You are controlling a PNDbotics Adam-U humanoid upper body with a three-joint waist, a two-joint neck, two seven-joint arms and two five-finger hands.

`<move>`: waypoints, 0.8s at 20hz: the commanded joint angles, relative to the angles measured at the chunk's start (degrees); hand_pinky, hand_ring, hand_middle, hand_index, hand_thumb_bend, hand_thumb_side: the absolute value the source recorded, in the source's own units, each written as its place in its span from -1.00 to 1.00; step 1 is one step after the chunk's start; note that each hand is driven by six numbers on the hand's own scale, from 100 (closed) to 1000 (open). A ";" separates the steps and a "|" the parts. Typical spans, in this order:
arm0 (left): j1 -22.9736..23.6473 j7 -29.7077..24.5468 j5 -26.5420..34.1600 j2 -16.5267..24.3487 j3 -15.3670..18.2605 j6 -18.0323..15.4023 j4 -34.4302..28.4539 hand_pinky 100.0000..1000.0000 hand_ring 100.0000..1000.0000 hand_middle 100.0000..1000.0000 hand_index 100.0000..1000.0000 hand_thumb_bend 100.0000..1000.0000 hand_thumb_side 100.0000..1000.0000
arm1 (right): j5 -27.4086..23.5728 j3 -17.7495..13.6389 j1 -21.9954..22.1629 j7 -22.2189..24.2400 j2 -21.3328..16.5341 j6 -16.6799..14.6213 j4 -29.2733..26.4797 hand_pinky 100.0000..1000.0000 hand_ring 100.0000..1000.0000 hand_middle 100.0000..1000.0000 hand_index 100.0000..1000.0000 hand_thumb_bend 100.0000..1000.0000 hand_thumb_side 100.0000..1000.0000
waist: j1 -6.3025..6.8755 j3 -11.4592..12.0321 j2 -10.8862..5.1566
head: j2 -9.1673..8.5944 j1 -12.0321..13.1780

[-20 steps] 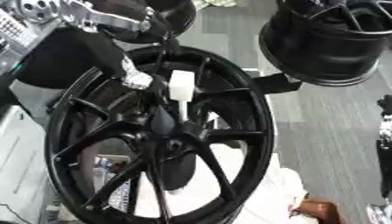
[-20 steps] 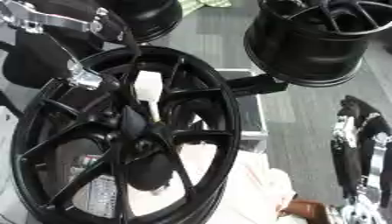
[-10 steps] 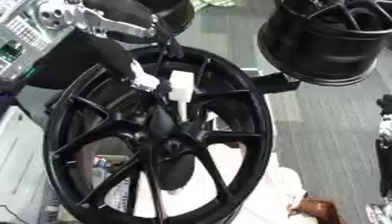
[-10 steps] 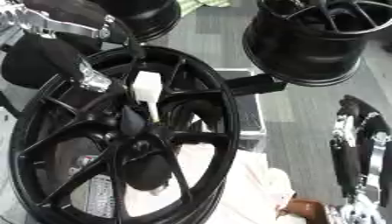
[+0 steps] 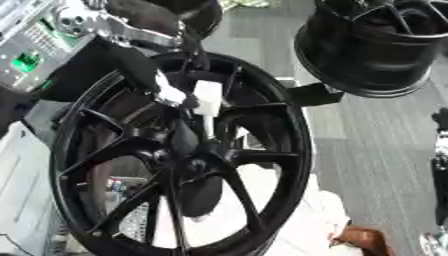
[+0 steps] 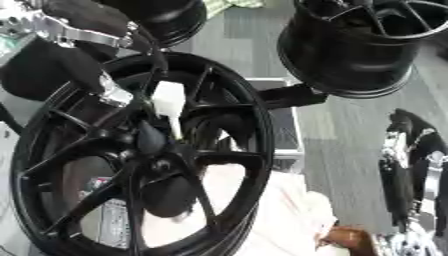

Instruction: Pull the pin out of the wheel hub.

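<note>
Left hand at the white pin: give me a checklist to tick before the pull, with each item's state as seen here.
1. Left hand reaches the white block-headed pin: ok, its fingers are at the pin's head.
2. Fingers closed round the pin: not yet, they are still open.
3. Pin seated toward the hub of the large black spoked wheel: ok, its thin stem points down to the hub centre.
4. Right hand out of the way: ok, it shows at the right edge, apart from the wheel.
5. Second black wheel rim away from the pull path: ok, it sits up and to the right.
</note>
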 commanded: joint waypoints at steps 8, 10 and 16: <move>-0.90 0.03 -1.21 -1.29 -0.06 -1.14 2.19 0.66 0.67 0.52 0.79 -0.41 0.72 | -0.41 -0.06 -0.65 0.10 -0.31 0.16 -0.71 0.75 0.64 0.28 0.44 -1.00 0.40 | 0.03 -0.39 -0.48 | -0.19 0.26; -0.75 0.03 -1.45 -1.68 -0.25 -1.43 2.76 0.65 0.66 0.50 0.79 -0.42 0.73 | -0.42 -0.04 -0.68 0.13 -0.27 0.20 -0.71 0.75 0.64 0.28 0.44 -1.00 0.40 | 0.03 -0.49 -0.40 | -0.17 0.24; -0.59 0.03 -2.03 -2.67 -0.49 -2.11 3.99 0.63 0.62 0.43 0.77 -0.42 0.72 | -0.48 -0.03 -0.89 0.16 -0.13 0.23 -0.71 0.75 0.64 0.28 0.44 -1.00 0.40 | 0.03 -0.68 -0.16 | -0.24 0.40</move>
